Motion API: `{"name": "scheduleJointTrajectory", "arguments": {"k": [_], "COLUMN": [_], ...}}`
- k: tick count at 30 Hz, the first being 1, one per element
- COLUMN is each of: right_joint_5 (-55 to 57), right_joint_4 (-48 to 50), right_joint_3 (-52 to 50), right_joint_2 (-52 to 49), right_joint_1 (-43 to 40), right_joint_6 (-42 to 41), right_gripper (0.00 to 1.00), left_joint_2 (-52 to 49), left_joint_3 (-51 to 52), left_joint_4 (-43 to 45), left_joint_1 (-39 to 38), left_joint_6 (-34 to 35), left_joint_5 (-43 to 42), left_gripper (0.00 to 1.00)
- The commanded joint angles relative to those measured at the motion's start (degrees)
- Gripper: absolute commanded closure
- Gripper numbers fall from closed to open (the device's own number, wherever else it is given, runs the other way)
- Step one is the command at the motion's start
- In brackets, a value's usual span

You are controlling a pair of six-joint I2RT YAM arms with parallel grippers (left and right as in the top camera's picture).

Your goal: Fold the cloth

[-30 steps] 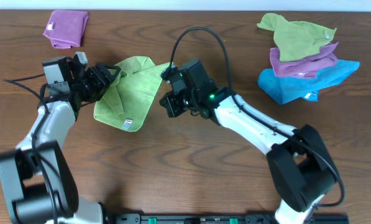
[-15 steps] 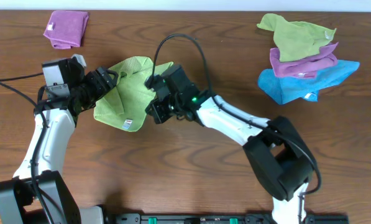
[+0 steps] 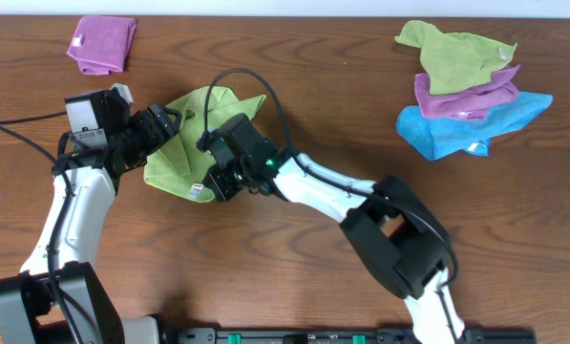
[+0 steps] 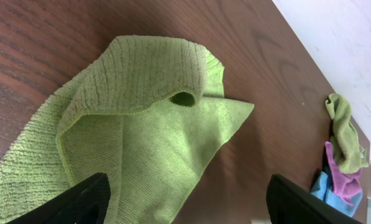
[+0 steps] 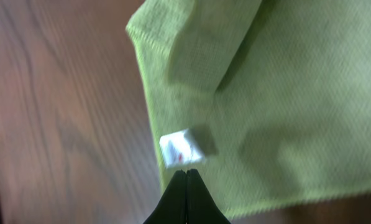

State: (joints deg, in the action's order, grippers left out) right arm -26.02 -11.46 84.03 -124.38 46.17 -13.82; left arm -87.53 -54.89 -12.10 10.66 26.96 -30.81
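Wood-grain tabletop, dark brown, fills my overhead view, with a pale strip past its far edge. The bright lime-green square microfibre cloth lies rumpled left of centre, toward the far edge. Since a second ago my right arm has swung leftward across it. The right gripper now sits over the cloth's near corner by the small white tag, and the arm hides the cloth's right side. The left gripper is at the cloth's left edge. A folded purple cloth lies at the far left corner. An olive-green cloth, another purple one and a blue cloth are heaped near the far right corner, well apart from the work.

Left wrist: my two black fingers stand wide apart, gripping nothing, with the cloth's humped fold ahead of them.

Right wrist: the fingertips are pressed together, with nothing visible between them, just beside the tag.
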Motion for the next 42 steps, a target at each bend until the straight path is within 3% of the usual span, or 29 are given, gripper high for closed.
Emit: {"name": "scheduleJointTrajectory", "arguments": {"k": [1,10,16,25,35,42], "right_joint_5": [1.7,2.54,2.71,4.44,10.38,18.43], "right_joint_4": [-3.08,-5.05,-4.68,-5.38,-14.75,-28.57], "right_joint_3": [5.31,6.67,6.67,6.67,6.71,7.06], "right_joint_2": [-1.73,-2.71,-3.87,-6.21,-6.49,-6.47], "right_joint_1": [0.15,0.61,1.46,2.19,1.44,-3.45], "right_joint_6": [2.45,3.43,3.41,3.19,4.5,3.58], "right_gripper": [0.99,0.99,0.99,0.99,0.99,0.99], "left_joint_2": [0.76,0.76,0.76,0.76,0.76,0.74], "left_joint_3": [-0.79,-0.79,-0.79,-0.81,-0.81,-0.79], "left_joint_4": [-0.09,0.7,0.79,1.9,1.81,-0.39], "left_joint_1": [-0.15,3.08,7.76,8.83,8.83,8.76], "left_joint_6": [-0.85,3.3,6.47,9.07,9.05,8.55], "left_joint_5": [1.57,9.9,6.71,5.22,3.21,0.04], "left_gripper": [0.18,0.13,0.09,0.08,0.07,0.06]}}
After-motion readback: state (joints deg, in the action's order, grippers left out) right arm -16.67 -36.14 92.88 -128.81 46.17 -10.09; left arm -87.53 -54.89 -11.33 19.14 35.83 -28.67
